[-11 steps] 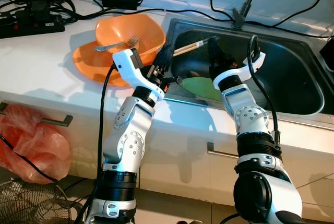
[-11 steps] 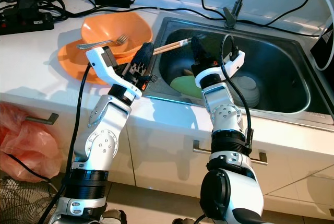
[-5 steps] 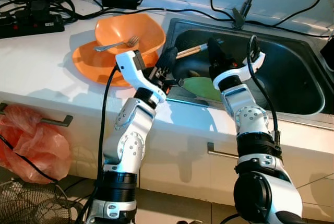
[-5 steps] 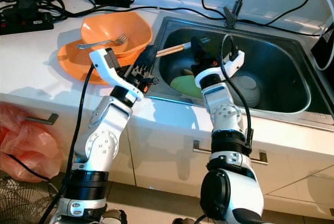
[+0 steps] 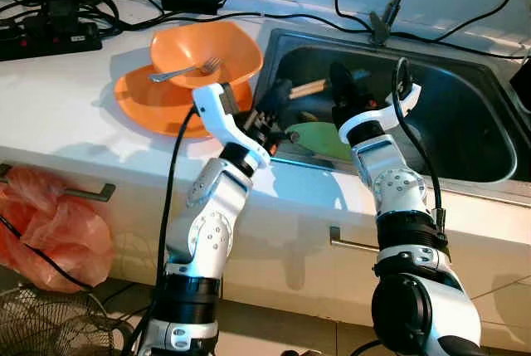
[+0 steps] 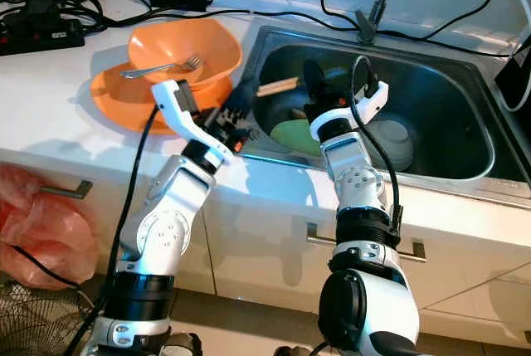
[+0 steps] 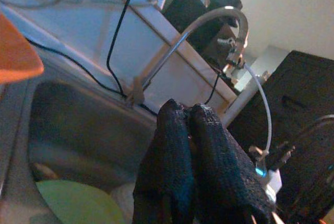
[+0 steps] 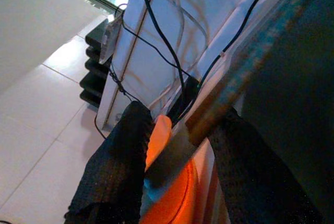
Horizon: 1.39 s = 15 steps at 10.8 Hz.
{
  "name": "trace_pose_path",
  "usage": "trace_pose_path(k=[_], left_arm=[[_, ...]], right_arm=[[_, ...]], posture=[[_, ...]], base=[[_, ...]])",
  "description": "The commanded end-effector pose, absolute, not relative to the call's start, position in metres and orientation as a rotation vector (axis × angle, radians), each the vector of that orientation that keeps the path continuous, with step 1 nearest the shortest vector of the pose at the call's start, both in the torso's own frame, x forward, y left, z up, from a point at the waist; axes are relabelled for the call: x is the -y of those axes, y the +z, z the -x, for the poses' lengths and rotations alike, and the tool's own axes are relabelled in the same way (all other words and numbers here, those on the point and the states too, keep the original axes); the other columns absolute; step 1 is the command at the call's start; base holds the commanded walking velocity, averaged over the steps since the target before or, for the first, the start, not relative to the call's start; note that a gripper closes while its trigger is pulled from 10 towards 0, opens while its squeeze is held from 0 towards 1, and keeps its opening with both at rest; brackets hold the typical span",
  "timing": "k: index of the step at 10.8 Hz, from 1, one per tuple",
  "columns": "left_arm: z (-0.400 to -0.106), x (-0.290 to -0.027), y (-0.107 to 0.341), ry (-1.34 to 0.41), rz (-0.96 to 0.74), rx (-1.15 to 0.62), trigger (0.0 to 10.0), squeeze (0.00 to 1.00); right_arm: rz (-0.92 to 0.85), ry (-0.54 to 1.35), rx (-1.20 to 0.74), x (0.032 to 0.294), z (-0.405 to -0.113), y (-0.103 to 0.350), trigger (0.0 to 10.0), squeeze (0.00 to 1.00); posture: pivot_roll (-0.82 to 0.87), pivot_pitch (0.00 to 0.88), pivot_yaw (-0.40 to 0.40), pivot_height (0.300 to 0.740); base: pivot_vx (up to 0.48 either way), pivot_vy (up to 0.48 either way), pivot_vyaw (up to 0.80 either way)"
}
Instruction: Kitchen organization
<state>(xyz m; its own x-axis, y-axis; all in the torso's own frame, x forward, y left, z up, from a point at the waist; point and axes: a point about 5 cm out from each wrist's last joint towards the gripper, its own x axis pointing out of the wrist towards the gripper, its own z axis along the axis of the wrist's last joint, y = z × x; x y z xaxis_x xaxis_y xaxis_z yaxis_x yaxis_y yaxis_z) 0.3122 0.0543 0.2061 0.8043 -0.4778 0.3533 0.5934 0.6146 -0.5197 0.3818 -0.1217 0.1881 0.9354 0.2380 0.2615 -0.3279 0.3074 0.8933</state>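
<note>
A pair of wooden chopsticks (image 5: 309,87) hangs level over the left part of the steel sink (image 5: 465,107). My left gripper (image 5: 280,92) reaches over the sink's left rim, shut on nothing beside their near end. In the left wrist view its fingers (image 7: 172,145) press together. My right gripper (image 5: 338,78) stands inside the sink at the chopsticks' other end. Its fingers (image 8: 120,161) are spread, with the chopsticks (image 8: 172,156) passing between them. A green plate (image 5: 319,136) lies on the sink floor below both grippers.
An orange bowl (image 5: 207,49) holding a fork (image 5: 187,71) sits on an orange plate (image 5: 145,103) on the white counter, left of the sink. White bowls (image 6: 394,144) rest in the sink. Faucet (image 5: 390,7), cables and a power strip (image 5: 50,36) line the back. A red bag (image 5: 50,223) hangs below.
My left gripper has moved right, over the sink rim. The right gripper has stayed where it was.
</note>
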Motion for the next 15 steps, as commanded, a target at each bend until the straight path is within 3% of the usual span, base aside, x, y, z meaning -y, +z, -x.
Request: trace_pose_path(k=[1,5,6,10,13,14,15], left_arm=[[-0.307,-0.046,0.209,-0.679,0.66,0.181,10.0,0.0],[-0.308,-0.049,0.205,-0.67,0.648,0.157,10.0,0.0],[-0.308,-0.05,0.204,-0.656,0.645,0.153,10.0,0.0],[-0.309,-0.051,0.199,-0.646,0.635,0.131,10.0,0.0],[-0.319,-0.057,0.176,-0.515,0.52,0.001,10.0,0.0],[-0.321,-0.059,0.173,-0.491,0.528,-0.013,10.0,1.0],[-0.321,-0.059,0.169,-0.476,0.523,-0.043,10.0,1.0]], right_arm=[[-1.185,0.35,0.103,0.129,-0.38,0.188,10.0,0.0],[-1.184,0.343,0.103,0.13,-0.38,0.187,10.0,0.0],[-1.186,0.341,0.105,0.13,-0.38,0.188,0.0,0.0],[-1.191,0.329,0.11,0.133,-0.38,0.187,0.0,0.0],[-1.202,0.324,0.117,0.134,-0.38,0.188,0.0,0.0],[-1.205,0.323,0.117,0.135,-0.38,0.188,0.0,0.0],[-1.216,0.318,0.116,0.135,-0.38,0.187,0.0,0.0]], posture=[[0.13,0.088,-0.085,0.74],[0.13,0.088,-0.084,0.74],[0.13,0.087,-0.083,0.74],[0.13,0.085,-0.081,0.74],[0.13,0.083,-0.079,0.74],[0.13,0.084,-0.079,0.74],[0.13,0.084,-0.081,0.74]], base=[[0.0,0.0,0.0],[0.0,0.0,0.0],[0.0,0.0,0.0],[0.0,0.0,0.0],[0.0,0.0,0.0],[0.0,0.0,0.0],[0.0,0.0,0.0]])
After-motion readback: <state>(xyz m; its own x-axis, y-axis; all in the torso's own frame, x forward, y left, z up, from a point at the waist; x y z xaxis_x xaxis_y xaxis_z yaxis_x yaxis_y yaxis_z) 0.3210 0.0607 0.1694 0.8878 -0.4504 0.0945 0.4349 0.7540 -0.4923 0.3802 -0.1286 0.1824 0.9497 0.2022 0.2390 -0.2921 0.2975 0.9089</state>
